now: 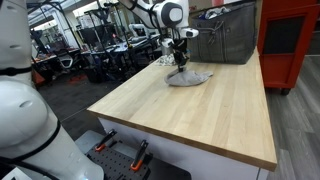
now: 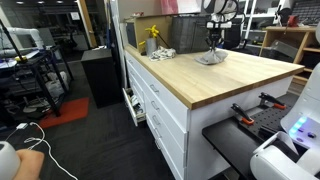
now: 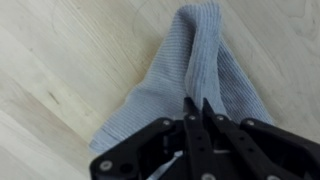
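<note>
A: Since the cloth (image 3: 190,70) is a soft grey knit, it looks light and limp, and it should drape and slide on the table (image 1: 200,120).
B: Where to take hold of it?
A: By the raised fold along its middle. It lies near the table's far edge.
B: And the gripper (image 3: 197,106)?
A: Jaws together, tips on that fold. Some fabric is pinched between them.

The cloth (image 3: 190,60) is pale blue-grey with a fine ribbed knit pattern. The table top (image 3: 60,60) is light yellowish wood with thin, darker grain lines. The gripper (image 3: 197,103) is black and the arm (image 1: 165,14) is white. In the exterior views, the cabinet (image 1: 290,35) is red and the drawers (image 2: 165,105) are white.
</note>
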